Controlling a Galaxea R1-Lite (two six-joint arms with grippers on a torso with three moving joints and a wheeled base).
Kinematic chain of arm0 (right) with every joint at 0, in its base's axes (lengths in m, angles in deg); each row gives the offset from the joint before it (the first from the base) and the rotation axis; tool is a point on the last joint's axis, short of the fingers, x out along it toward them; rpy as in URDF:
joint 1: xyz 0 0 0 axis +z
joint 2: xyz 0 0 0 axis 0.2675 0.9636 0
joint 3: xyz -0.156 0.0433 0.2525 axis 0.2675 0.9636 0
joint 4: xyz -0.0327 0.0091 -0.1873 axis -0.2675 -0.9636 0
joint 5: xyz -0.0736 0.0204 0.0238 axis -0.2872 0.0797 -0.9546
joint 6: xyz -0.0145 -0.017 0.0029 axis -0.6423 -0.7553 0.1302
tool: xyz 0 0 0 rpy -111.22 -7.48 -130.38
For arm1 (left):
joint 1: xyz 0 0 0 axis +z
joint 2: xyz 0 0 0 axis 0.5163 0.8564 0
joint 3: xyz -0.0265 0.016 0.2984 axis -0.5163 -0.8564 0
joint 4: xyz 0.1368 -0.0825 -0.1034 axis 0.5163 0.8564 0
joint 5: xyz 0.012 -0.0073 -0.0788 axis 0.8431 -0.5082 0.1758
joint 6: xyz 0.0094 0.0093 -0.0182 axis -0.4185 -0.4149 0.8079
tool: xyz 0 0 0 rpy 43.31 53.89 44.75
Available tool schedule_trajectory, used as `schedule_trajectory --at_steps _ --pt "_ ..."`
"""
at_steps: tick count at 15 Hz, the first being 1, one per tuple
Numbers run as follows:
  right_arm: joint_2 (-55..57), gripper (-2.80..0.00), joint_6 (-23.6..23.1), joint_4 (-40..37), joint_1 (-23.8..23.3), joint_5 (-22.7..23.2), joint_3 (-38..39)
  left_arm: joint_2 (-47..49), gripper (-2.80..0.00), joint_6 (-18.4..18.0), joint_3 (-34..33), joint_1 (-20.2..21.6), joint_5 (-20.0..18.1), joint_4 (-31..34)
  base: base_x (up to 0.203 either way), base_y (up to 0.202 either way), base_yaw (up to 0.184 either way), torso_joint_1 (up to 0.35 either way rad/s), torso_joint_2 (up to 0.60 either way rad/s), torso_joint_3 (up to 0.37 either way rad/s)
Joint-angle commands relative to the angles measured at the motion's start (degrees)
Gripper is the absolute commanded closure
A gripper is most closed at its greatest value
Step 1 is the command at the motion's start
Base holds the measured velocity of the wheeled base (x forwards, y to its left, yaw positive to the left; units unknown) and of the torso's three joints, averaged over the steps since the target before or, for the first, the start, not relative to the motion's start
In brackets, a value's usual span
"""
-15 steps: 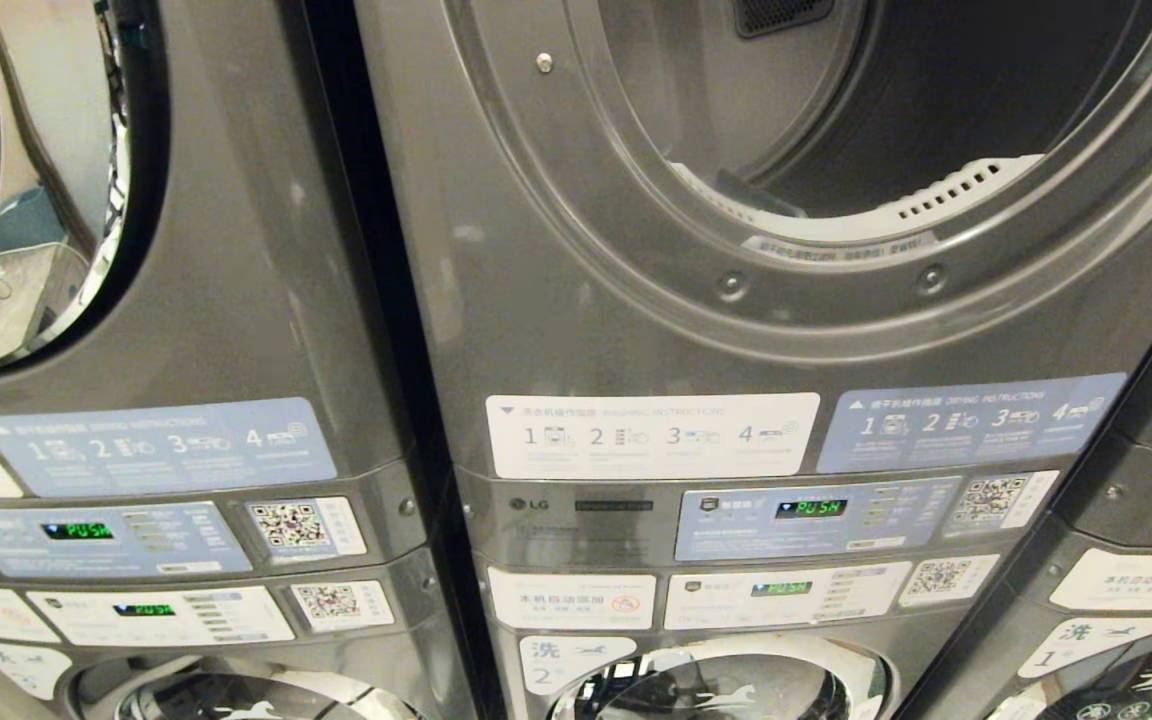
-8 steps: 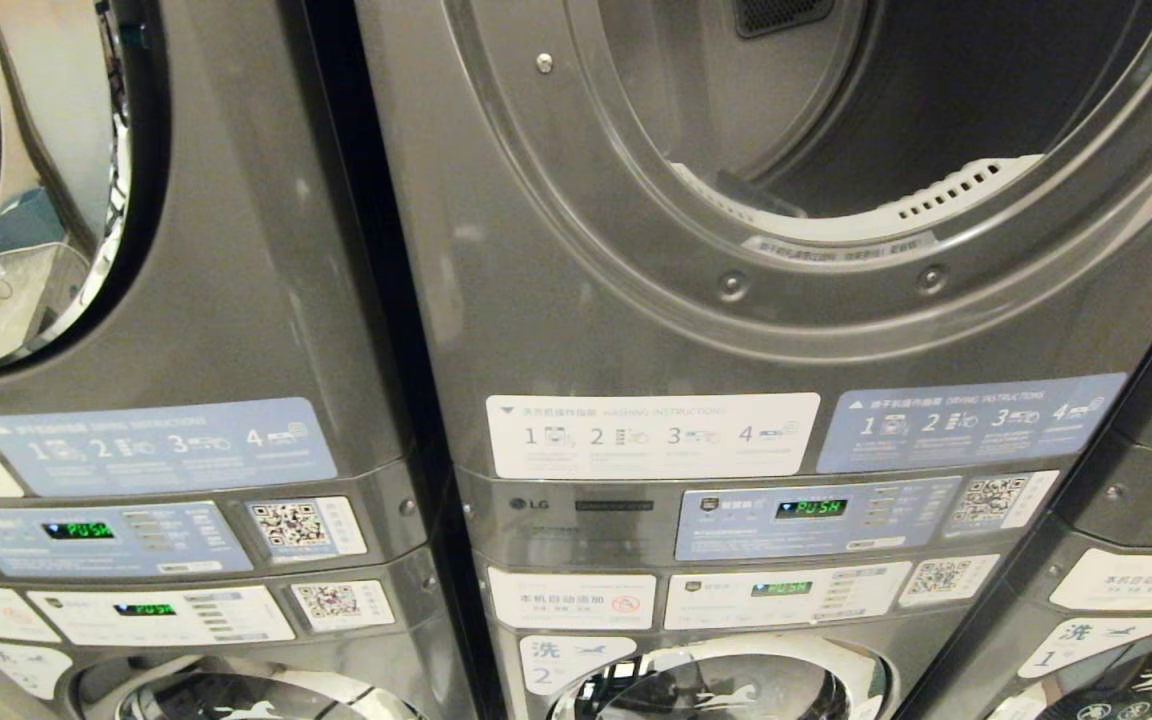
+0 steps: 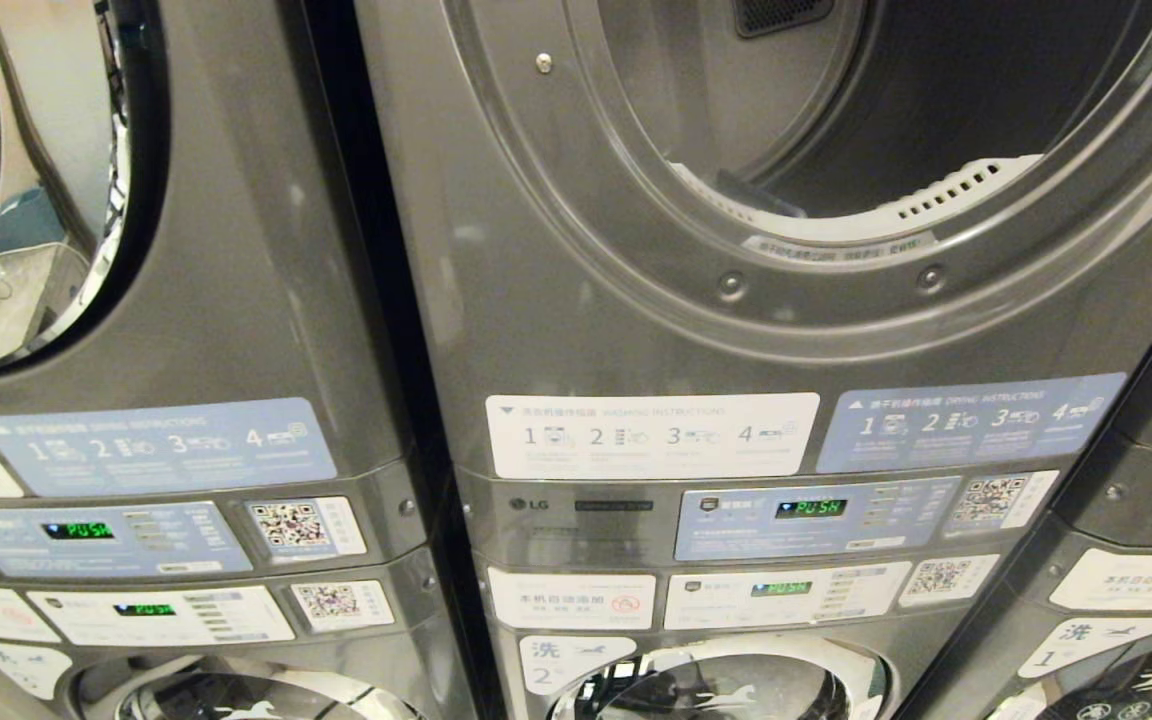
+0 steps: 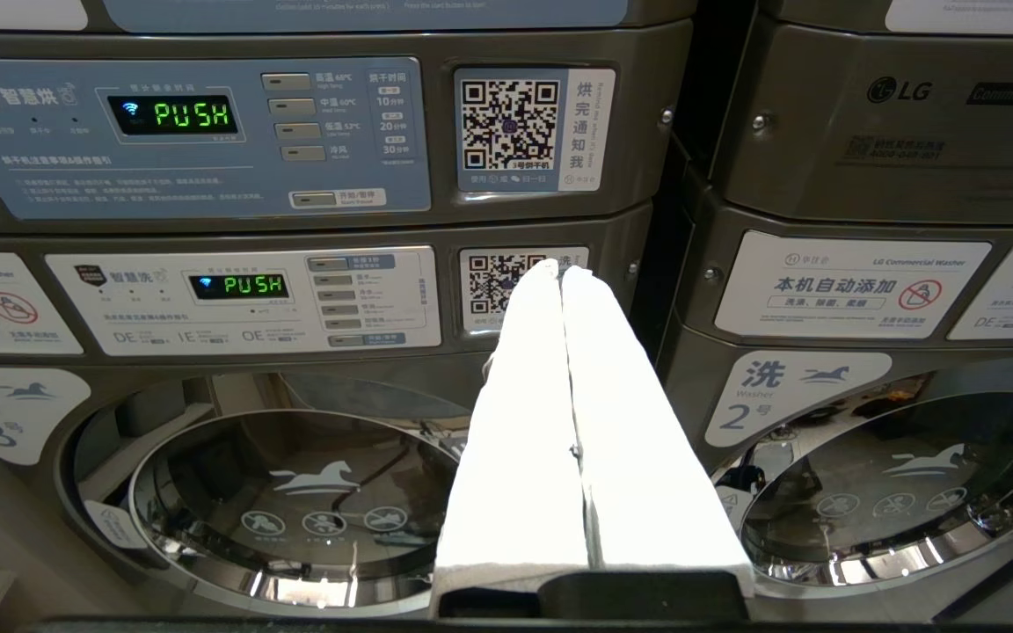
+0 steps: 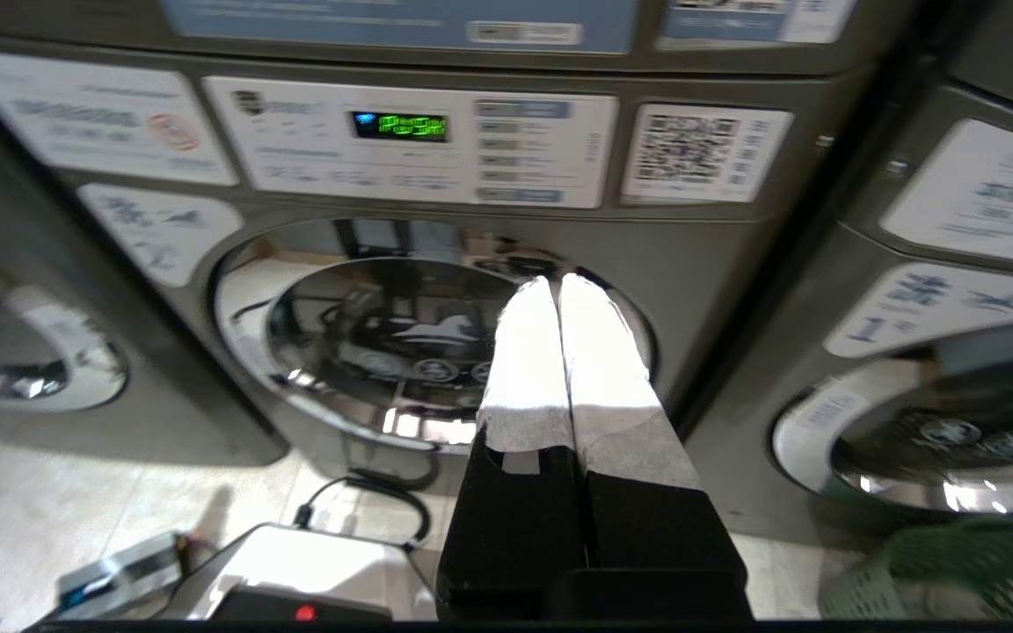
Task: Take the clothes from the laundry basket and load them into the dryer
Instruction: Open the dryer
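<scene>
While both arms hung low before the stacked machines, the right gripper [image 5: 559, 286] had its fingers pressed together on nothing, facing a lower washer door [image 5: 436, 352]. The green laundry basket [image 5: 946, 563] stood on the floor just beside it, at the foot of the neighbouring machine, nearer this arm. The left gripper [image 4: 561, 271], likewise closed and empty, stayed idle. The open dryer drum [image 3: 886, 110] gaped well above.
</scene>
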Motion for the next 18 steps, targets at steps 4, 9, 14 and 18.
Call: schedule_trajectory --at_steps 4,9,14,18 --pt "-3.07 0.00 -1.70 -0.21 -5.75 0.46 -0.06 0.00 0.00 0.01 0.00 0.00 0.02 0.00 0.000 0.000 0.000 0.000 0.00 0.000" --pt "-16.29 0.00 -1.84 -0.12 -6.62 0.51 0.01 -0.09 0.00 0.01 0.00 0.00 0.02 0.00 0.000 0.000 0.000 0.000 0.00 0.000" --pt "-16.12 0.00 -0.77 -0.02 -6.68 0.48 0.02 0.00 0.00 0.09 0.00 0.00 0.02 0.00 0.000 0.000 0.000 0.000 0.00 0.000" --pt "-16.12 0.00 -0.34 -0.02 -6.68 0.32 0.02 -0.03 0.00 0.05 0.00 0.00 0.02 0.00 0.000 0.000 0.000 0.000 0.00 0.000"
